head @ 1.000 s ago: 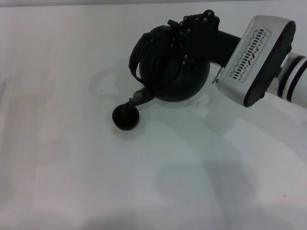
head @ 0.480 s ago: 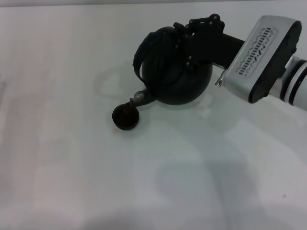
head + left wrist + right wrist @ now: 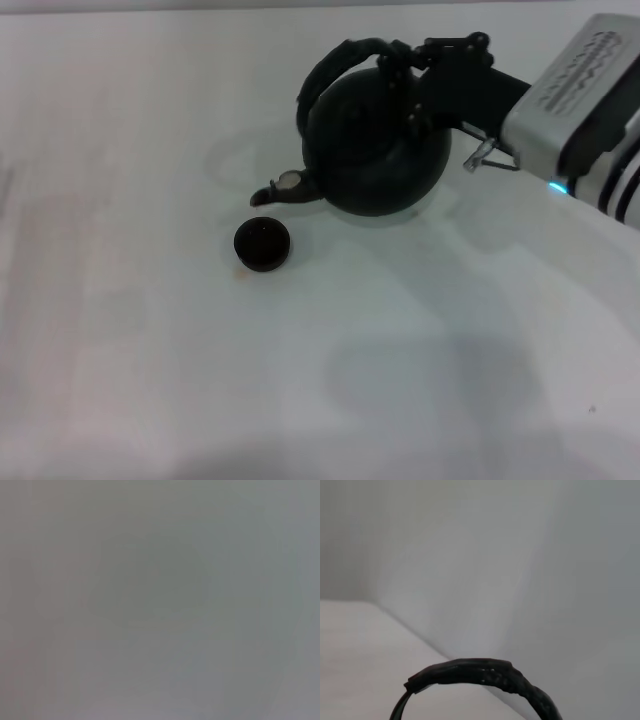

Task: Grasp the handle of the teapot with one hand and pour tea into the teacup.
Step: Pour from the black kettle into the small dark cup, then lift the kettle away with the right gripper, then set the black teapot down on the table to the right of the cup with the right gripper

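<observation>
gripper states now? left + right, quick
Left: not in view; its wrist camera shows only blank grey.
Right gripper: shut on the handle of the teapot, spout pointing toward the teacup.

Left wrist view: a plain grey-white surface (image 3: 160, 680) fills the whole field. No edge, object or marking can be made out on it. A broad, soft-edged darker patch (image 3: 150, 580) sits around the middle, roughly oval, fading into the paler grey with no clear outline; whether it is a shadow or a stain cannot be told. The tone lightens slightly toward one side and toward the lower part of the picture. None of the arm's own parts show here, and no teapot, cup or other arm.
</observation>
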Motion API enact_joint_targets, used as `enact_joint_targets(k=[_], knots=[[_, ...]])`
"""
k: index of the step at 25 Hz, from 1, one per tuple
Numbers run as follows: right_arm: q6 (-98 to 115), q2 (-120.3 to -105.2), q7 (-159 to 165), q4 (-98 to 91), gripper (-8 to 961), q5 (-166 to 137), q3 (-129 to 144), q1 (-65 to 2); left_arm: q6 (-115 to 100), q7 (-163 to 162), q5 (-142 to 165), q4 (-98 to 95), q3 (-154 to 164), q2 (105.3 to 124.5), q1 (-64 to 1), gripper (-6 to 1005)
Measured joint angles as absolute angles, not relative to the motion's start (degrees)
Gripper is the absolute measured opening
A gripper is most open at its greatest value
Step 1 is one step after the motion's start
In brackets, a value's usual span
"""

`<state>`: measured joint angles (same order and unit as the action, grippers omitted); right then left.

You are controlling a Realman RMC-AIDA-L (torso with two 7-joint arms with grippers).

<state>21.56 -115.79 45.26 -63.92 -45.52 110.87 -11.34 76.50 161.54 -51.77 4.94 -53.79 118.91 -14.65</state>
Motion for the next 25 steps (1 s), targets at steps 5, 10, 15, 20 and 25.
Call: enact_joint_targets(k=[5,10,15,20,25], knots=[[27.0,-115.60,45.3,-60.1,146,-37.5,108.4,-9.7,75.8,161.5,-51.8,4.9,-53.8,118.91,-14.8,861],[36.7,-115.62,45.3,-54.2,146,-31.6,105.3,-8.3,75.3,161.6,-51.8,4.9,-53.8,118.92,-15.0,861],[47.1,-115.61,45.3,-45.7,147,-27.2,102.9,-8.0,75.2,161.7,-51.8,4.9,-53.8,118.90,-15.3,861],[50.9,-115.66,45.2,-40.0,148,-24.8,102.3,-8.5,75.1,161.7,-51.8,4.6,-53.9,118.75,-15.7,862],[51.0,-115.77,45.0,-37.6,149,-24.6,102.2,-9.3,74.7,161.7,-51.8,3.9,-53.9,118.73,-16.4,862]])
